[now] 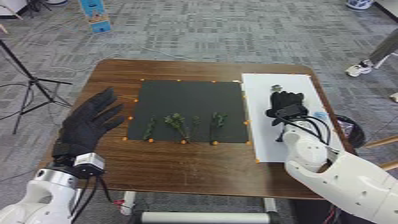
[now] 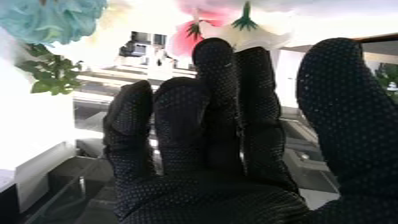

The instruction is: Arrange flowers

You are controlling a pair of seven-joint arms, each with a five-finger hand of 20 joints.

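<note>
Right robot hand [image 1: 285, 102] over white mat [image 1: 268, 142], green sprig [image 1: 276, 88] just beyond

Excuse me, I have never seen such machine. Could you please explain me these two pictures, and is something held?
This is a two-armed robot; its left hand and right hand wear black gloves. One picture comes from its head, looking down on the brown table. The other comes from its right wrist, looking past that hand's fingers to a pale blue flower and others. On the table lie a dark mat with green sprigs and, to its right, a white sheet. Both hands are open and look empty.
</note>
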